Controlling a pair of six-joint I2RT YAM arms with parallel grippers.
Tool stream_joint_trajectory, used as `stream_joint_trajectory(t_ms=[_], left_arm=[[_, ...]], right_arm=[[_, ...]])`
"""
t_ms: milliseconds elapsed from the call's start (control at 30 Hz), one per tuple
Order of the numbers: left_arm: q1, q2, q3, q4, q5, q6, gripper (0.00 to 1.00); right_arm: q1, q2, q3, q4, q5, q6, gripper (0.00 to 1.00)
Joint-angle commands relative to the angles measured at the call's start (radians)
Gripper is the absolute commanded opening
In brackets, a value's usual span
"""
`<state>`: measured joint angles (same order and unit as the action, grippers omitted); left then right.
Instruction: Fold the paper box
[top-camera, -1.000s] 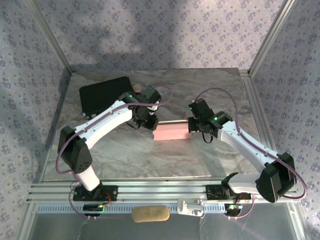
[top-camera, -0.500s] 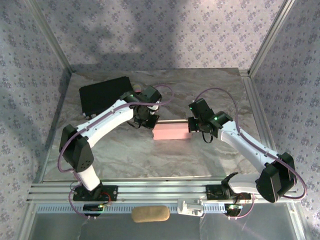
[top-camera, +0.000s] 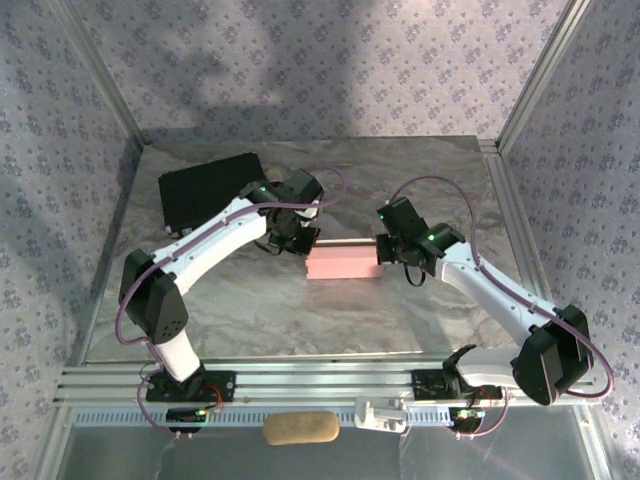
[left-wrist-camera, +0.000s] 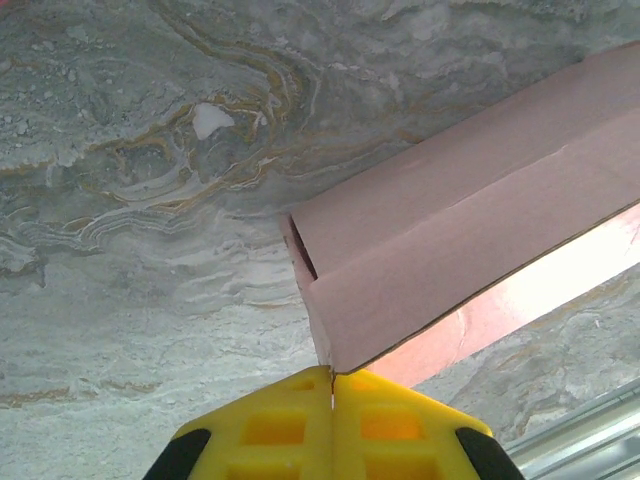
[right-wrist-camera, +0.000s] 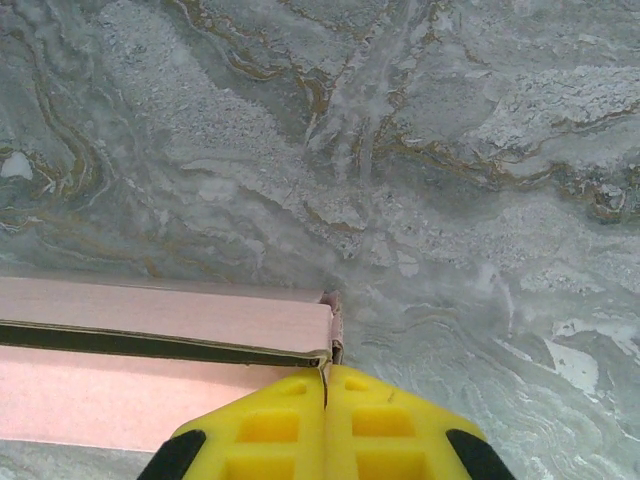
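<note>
On counter (top-camera: 250, 310), between 2 arms: box (top-camera: 343, 264), long walls up. Both ends pinched: left tool (left-wrist-camera: 332, 375) closed tight on left-end corner, right tool (right-wrist-camera: 325, 385) closed tight on right-end wall edge. Judgement: long sides folded; end flaps, final closing likely left.

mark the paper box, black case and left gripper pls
paper box (top-camera: 343, 265): top external view, middle of its pink face.
black case (top-camera: 205, 190): top external view, centre of its top face.
left gripper (left-wrist-camera: 332, 374): left wrist view, seam between its closed yellow fingertips.
</note>
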<state>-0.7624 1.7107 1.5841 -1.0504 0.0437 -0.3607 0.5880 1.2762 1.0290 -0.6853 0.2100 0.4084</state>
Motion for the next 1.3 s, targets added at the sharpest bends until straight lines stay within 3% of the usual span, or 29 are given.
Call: stream_joint_trajectory(t_ms=[0,567,1167,1267], left_arm=[[0.009,0.011,0.046,-0.015,0.063,-0.019,0.0],[0.029,-0.002,0.005,0.037,0.158,-0.055,0.0],[0.084,-0.016,-0.084,0.167,0.355,-0.099,0.0],[0.086,-0.014,-0.06,0.139,0.34,-0.089,0.0]], right_arm=[[0.013,-0.011,-0.015,-0.034,0.019,0.023,0.0],[0.033,-0.014,-0.011,-0.04,0.053,0.032,0.0],[0.072,-0.006,-0.008,-0.044,0.103,0.047,0.0],[0.074,-0.006,-0.005,-0.051,0.103,0.046,0.0]])
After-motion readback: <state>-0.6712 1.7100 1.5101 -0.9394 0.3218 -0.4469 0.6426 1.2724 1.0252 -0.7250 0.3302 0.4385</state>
